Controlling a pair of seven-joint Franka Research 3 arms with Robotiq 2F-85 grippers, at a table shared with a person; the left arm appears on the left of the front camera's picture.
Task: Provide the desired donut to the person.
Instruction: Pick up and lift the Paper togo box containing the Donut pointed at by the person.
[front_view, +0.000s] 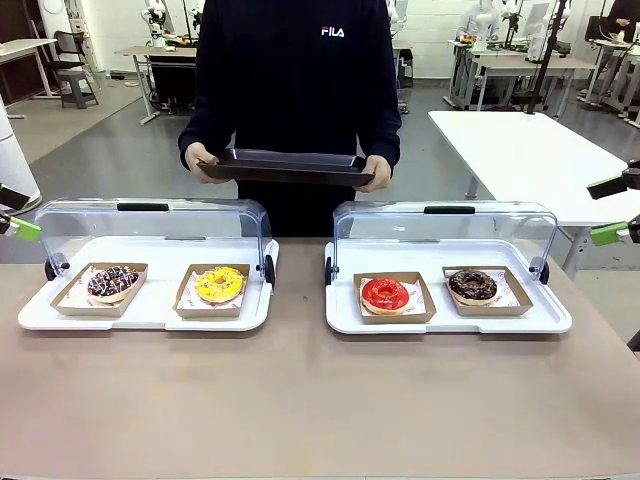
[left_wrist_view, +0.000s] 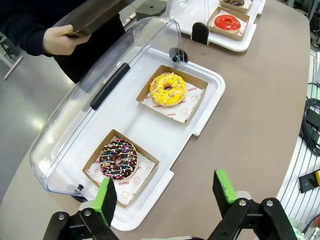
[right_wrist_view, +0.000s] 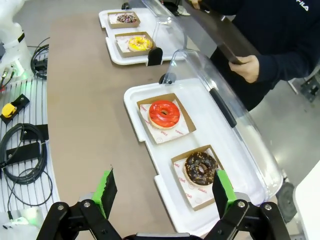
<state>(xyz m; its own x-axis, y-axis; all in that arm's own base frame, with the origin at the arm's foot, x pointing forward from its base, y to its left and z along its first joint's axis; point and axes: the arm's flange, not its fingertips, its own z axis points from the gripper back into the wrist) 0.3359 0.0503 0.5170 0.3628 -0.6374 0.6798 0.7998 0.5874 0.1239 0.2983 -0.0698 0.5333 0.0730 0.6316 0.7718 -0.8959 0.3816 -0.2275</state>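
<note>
Our left gripper (left_wrist_view: 164, 186) and right gripper (right_wrist_view: 163, 184) hover above the tabletop (front_view: 300, 400), jaws wide open and empty. White display trays (front_view: 150, 320) carry a sprinkled chocolate donut (front_view: 113, 282), yellow donut (front_view: 219, 283), glossy red donut (front_view: 385, 293) and dark chocolate donut (front_view: 472, 286). Beyond, the person (front_view: 300, 80) holds a black tray (front_view: 285, 165).

You find left gripper (left_wrist_view: 165, 192) above left end of table (front_view: 300, 400), wrist tilted down toward table top. Jaws stand wide apart, green pads (left_wrist_view: 106, 199) facing each other, empty. Right gripper (right_wrist_view: 162, 192) above right end of table, same downward tilt, jaws spread wide, empty. In front view both grippers reach in only at table's side edges, raised over table top, well apart.
</note>
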